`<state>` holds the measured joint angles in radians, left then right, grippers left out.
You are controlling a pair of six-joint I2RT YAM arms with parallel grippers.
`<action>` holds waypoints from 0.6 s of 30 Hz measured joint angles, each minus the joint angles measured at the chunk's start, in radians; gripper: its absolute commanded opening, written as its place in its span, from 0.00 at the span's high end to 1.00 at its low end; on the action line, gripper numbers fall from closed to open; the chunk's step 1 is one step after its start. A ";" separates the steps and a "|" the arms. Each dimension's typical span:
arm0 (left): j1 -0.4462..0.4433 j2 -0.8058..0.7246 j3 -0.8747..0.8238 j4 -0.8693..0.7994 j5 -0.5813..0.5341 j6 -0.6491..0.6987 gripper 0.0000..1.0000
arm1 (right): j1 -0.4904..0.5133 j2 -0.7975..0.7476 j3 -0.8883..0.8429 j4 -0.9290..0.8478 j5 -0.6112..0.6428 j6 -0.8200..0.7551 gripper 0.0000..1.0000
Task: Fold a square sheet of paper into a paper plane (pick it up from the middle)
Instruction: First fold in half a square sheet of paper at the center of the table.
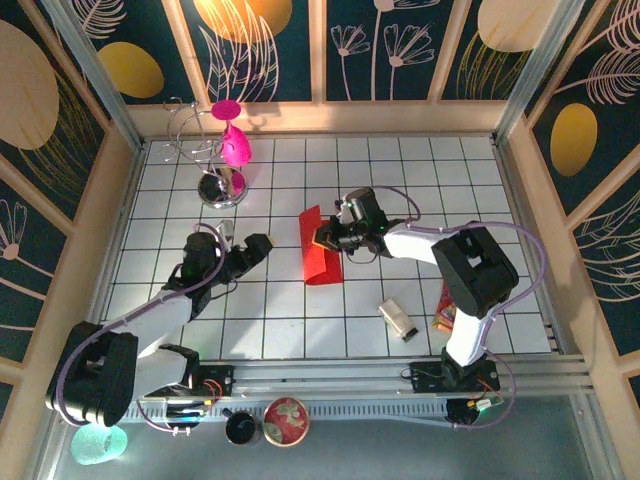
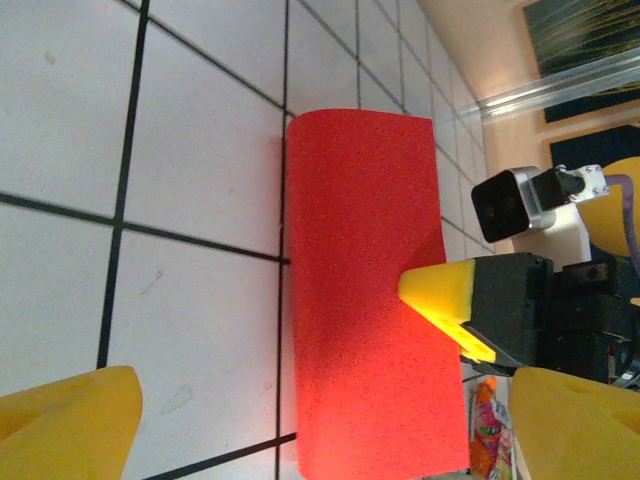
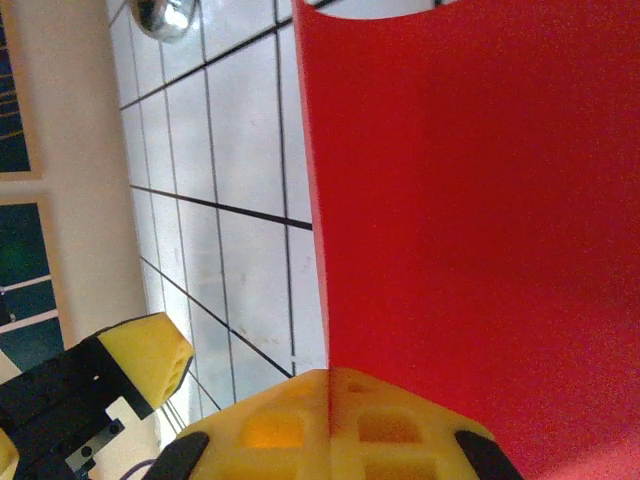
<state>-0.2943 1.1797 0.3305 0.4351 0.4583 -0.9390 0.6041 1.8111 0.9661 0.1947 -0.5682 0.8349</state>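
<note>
red sheet — edge in right gripper, bowed

White tiled floor with black grid lines, enclosed by dark floral-patterned walls framed in wood.

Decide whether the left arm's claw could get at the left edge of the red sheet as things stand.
Probably yes. The left claw is open and faces the square sheet of paper across bare tiles, with nothing between. The right claw pinches the sheet's opposite edge, leaving the near edge free.
</note>
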 measured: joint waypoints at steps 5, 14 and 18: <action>-0.058 0.074 0.004 0.033 0.000 0.004 0.09 | -0.002 0.000 -0.032 0.051 -0.008 0.002 1.00; -0.138 0.266 0.090 0.103 -0.021 -0.016 0.18 | -0.043 0.021 -0.084 0.177 -0.039 0.013 1.00; -0.151 0.324 0.138 0.123 -0.030 -0.038 0.22 | -0.050 0.024 -0.092 0.176 -0.059 0.012 1.00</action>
<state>-0.4450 1.5040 0.4683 0.5579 0.4286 -0.9768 0.5541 1.8355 0.8742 0.3706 -0.6273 0.8471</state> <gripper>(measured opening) 0.797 0.049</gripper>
